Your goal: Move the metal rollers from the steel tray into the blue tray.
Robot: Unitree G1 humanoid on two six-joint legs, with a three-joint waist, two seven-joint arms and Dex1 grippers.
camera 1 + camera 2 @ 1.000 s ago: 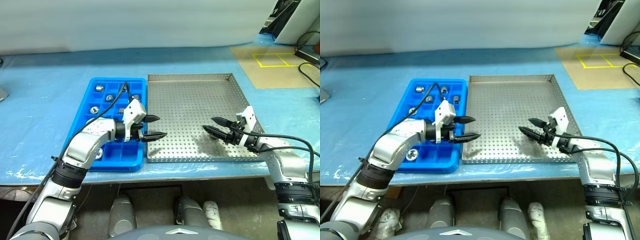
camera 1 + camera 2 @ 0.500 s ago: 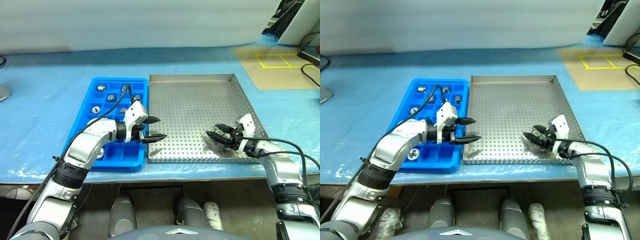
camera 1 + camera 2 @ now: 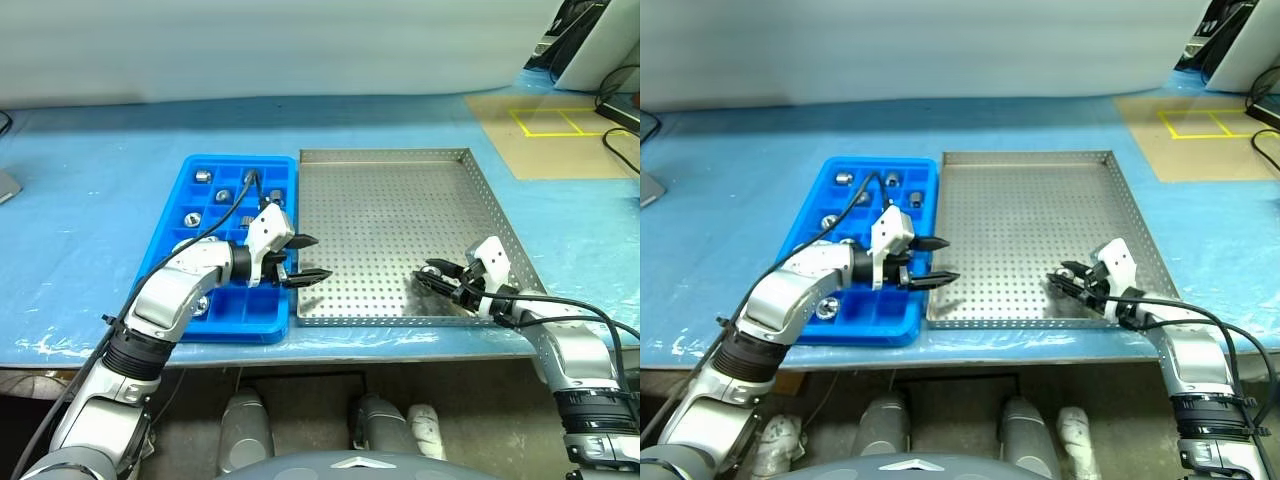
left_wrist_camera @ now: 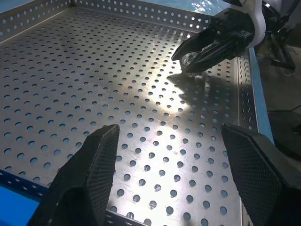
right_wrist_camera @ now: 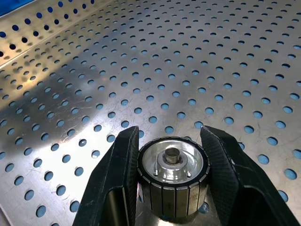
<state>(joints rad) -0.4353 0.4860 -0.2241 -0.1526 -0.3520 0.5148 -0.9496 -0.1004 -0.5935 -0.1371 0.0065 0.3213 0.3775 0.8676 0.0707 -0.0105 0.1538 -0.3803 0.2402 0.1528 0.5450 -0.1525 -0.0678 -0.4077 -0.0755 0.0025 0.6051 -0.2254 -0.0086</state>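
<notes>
From the head views, the steel tray (image 3: 390,190) sits on the blue-covered bench (image 3: 90,220), its long edge touching the blue tray (image 3: 170,255) to its left, so a carry between them is short; several rollers (image 3: 203,177) already lie in the far compartments of the blue tray, one to a cell, and the nearer cells look mostly free, though the left arm hides some; the steel tray's floor looks bare apart from the spot under the right end effector (image 3: 437,275), near its front right corner; the left end effector (image 3: 306,257) hangs over the seam between the two trays, its tips pointing across the steel tray, jaws spread wide and holding nothing, probably parked there out of the way.

From the left wrist view, its own two fingers (image 4: 89,174) stand well apart over the perforated floor; across the tray the right end effector (image 4: 200,49) is low, close to the tray's rim, with a roller (image 4: 190,60) showing between its tips.

From the right wrist view, the roller (image 5: 171,176) stands on end on the tray floor, hub upward, the two fingers (image 5: 115,188) pressed against its opposite sides; the grip is across the round wall, which should keep it from rolling; the pick looks made, and I judge the lift and carry to the blue tray are still to come; this seems the last piece.
</notes>
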